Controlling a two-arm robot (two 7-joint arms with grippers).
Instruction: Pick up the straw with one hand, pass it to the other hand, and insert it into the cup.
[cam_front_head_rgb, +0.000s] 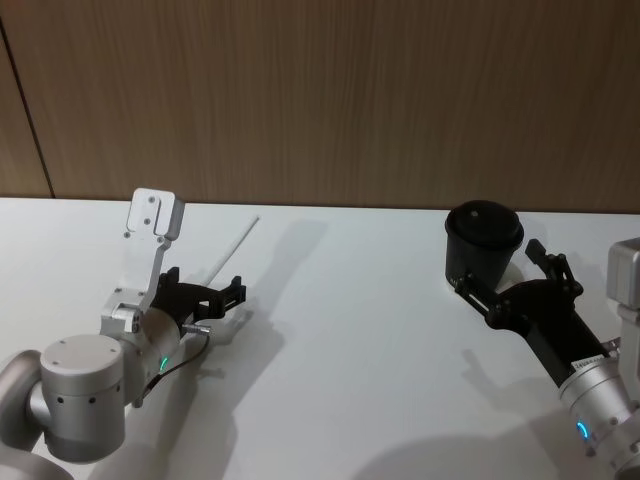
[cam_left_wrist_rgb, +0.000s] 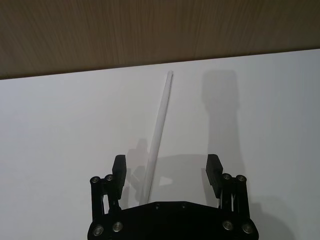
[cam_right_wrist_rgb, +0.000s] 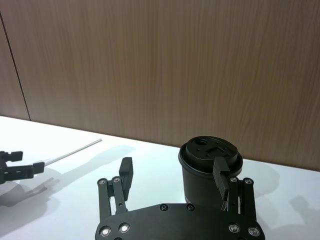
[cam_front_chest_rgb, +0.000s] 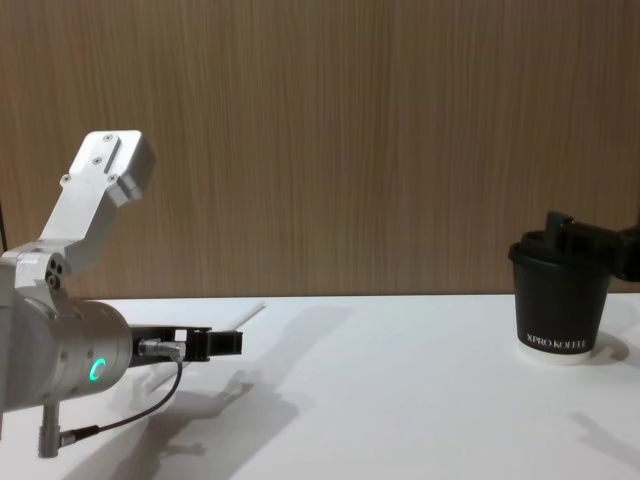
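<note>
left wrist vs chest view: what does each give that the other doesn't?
Left wrist view: most of the straw, lying on the table between the fingers of the open left pincer. Chest view: the cup with its lettering, the right pincer at its lid, the left wrist's green ring. Shared: left pincer, some straw, table, wood wall.

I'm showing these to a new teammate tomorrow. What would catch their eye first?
Probably the big silver left arm with its green ring: the left gripper is open and low over the white table, with a finger on either side of the near end of the straw lying there. On the right, the right gripper is open with a finger in front of the black lidded cup.
</note>
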